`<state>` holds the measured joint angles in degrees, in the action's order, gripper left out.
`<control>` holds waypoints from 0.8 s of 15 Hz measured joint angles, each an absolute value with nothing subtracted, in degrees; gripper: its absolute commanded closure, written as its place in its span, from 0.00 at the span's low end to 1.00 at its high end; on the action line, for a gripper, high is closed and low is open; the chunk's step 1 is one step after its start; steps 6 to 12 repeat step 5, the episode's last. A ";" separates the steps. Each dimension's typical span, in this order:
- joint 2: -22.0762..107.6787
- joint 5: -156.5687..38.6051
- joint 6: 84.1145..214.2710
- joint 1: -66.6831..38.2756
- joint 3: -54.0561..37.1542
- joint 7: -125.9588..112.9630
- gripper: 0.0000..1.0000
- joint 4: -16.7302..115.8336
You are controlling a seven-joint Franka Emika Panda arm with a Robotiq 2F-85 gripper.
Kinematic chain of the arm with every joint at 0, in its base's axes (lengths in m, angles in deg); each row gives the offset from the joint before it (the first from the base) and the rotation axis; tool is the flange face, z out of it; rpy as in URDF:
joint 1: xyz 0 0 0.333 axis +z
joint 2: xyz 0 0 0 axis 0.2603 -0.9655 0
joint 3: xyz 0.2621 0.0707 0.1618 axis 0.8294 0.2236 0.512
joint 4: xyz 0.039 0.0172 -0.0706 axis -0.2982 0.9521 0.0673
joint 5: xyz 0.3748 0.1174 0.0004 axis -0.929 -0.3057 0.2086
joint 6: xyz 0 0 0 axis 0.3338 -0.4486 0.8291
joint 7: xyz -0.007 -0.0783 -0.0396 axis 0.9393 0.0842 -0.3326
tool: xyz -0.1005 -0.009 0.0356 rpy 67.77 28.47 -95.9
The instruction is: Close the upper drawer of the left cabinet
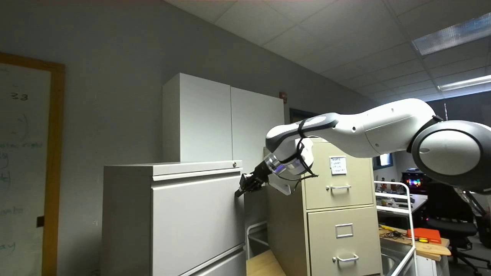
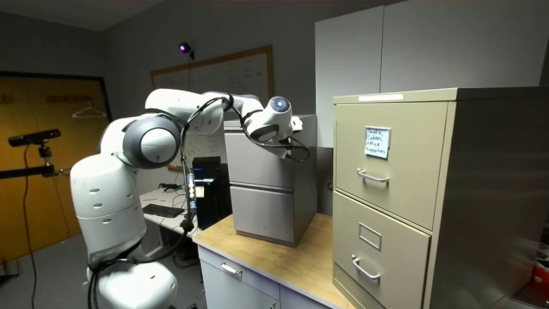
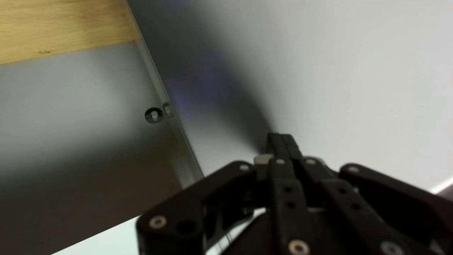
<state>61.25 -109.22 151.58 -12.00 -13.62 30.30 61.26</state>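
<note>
The left cabinet is low and light grey, with its side (image 1: 126, 222) seen in both exterior views (image 2: 305, 180). Its upper drawer (image 1: 195, 218) has a plain flat front, also visible in an exterior view (image 2: 257, 159) and close up in the wrist view (image 3: 354, 71). The drawer front looks about flush with the cabinet body; a thin gap cannot be ruled out. My gripper (image 1: 238, 193) points down at the front, near its edge on the beige cabinet's side. In the wrist view its fingers (image 3: 283, 145) are together, with nothing between them. The tips appear to touch the front.
A beige filing cabinet (image 1: 339, 172) with handles stands close beside the arm, also in an exterior view (image 2: 394, 201). A tall white two-door cabinet (image 1: 207, 119) stands behind. The grey and beige cabinets rest on a wooden counter (image 2: 257, 253). Loose cables (image 2: 298, 148) hang at my wrist.
</note>
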 measured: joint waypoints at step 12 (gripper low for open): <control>60.78 -108.26 149.92 -13.88 -12.38 29.80 0.98 60.21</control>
